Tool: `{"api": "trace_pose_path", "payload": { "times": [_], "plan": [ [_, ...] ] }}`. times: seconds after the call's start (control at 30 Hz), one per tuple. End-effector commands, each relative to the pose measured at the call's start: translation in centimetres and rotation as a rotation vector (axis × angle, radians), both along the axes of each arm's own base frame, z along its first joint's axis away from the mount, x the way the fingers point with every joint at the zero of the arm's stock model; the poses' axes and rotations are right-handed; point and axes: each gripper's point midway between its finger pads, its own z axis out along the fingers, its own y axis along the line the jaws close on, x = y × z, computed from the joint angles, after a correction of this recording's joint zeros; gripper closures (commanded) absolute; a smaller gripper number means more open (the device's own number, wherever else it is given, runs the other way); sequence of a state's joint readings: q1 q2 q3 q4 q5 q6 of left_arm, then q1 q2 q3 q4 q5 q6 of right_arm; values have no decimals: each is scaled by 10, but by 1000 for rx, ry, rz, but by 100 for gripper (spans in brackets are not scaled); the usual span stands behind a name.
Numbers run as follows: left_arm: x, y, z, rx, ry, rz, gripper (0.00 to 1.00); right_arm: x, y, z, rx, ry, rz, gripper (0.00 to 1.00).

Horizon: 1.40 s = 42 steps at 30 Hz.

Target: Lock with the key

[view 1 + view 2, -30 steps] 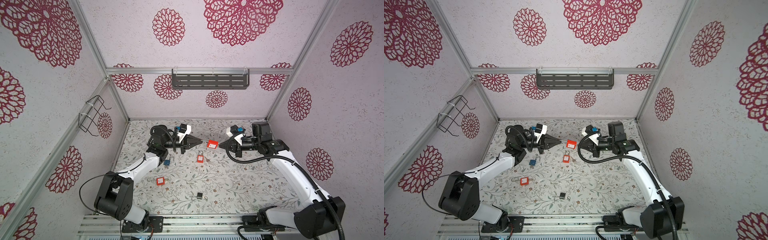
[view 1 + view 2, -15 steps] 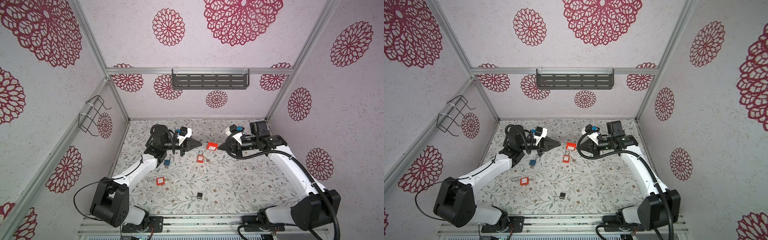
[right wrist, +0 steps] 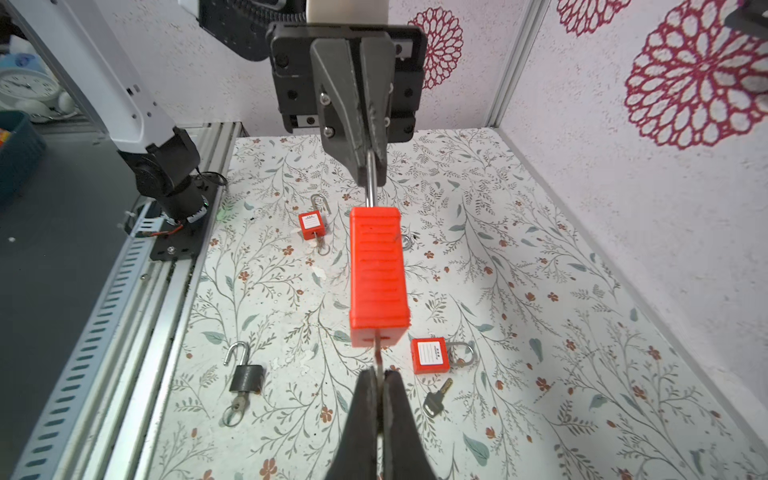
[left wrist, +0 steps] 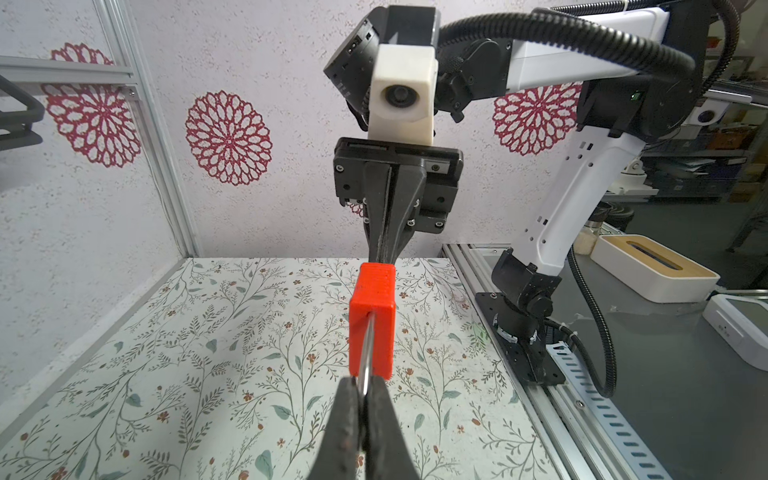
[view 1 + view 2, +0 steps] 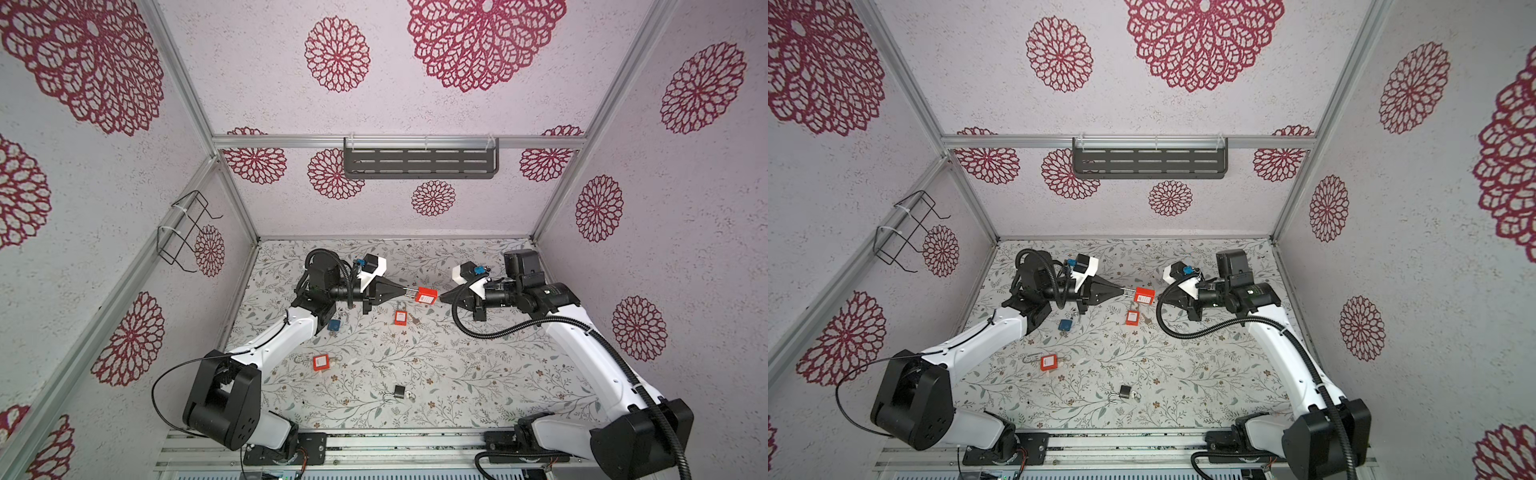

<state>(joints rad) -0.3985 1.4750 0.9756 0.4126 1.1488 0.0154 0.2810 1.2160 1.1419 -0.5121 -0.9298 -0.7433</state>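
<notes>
A red padlock [image 5: 427, 296] hangs in the air above the middle of the table, level between my two grippers, and shows in both top views [image 5: 1144, 296]. My left gripper [image 4: 363, 384] is shut on its metal shackle [image 4: 365, 353]. From the other side, my right gripper [image 3: 379, 376] is shut on the key [image 3: 377, 357], whose blade sits in the bottom of the red padlock [image 3: 377, 274]. In a top view the left gripper [image 5: 405, 293] and right gripper [image 5: 441, 296] point at each other. The shackle is seen edge-on, so I cannot tell whether it is pushed in.
On the floral table [image 5: 478, 374] lie a second red padlock [image 5: 400, 317] with a loose key [image 5: 413, 319] beside it, a third red padlock [image 5: 321, 362], a blue padlock [image 5: 333, 325] and a black padlock [image 5: 399, 391] with its shackle open. Walls enclose three sides.
Both arms have shifted slightly while holding the red padlock between them. It now sits a little lower in the top views. Both grips are unchanged.
</notes>
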Motion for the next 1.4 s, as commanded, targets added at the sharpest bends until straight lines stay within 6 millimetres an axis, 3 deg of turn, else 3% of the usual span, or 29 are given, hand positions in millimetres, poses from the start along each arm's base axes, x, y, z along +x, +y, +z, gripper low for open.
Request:
{"api": "trace_pose_path", "payload": {
  "times": [0.0,0.17,0.4,0.63,0.73,0.97,1.23,1.37],
  "plan": [
    [4,5,20,-39,-35,-7,100,22,-17,2,-69,-161,-127,100],
    [5,7,21,-41,-42,1,100,18,-15,1,-72,-149,-108,100],
    [3,13,17,-4,-96,43,100,4,-9,-14,-63,88,-41,100],
    [-1,18,11,44,-119,59,100,2,-7,-22,-45,199,-13,100],
    [1,20,11,38,-98,58,100,4,-9,-24,-74,169,-15,100],
    [5,21,12,20,-50,45,100,16,-21,-16,-82,-118,-124,100],
    [9,27,12,22,-55,61,100,13,-28,-35,-129,-80,-143,100],
    [10,30,12,24,-52,69,100,12,-24,-34,-91,-32,-144,100]
  ]
}}
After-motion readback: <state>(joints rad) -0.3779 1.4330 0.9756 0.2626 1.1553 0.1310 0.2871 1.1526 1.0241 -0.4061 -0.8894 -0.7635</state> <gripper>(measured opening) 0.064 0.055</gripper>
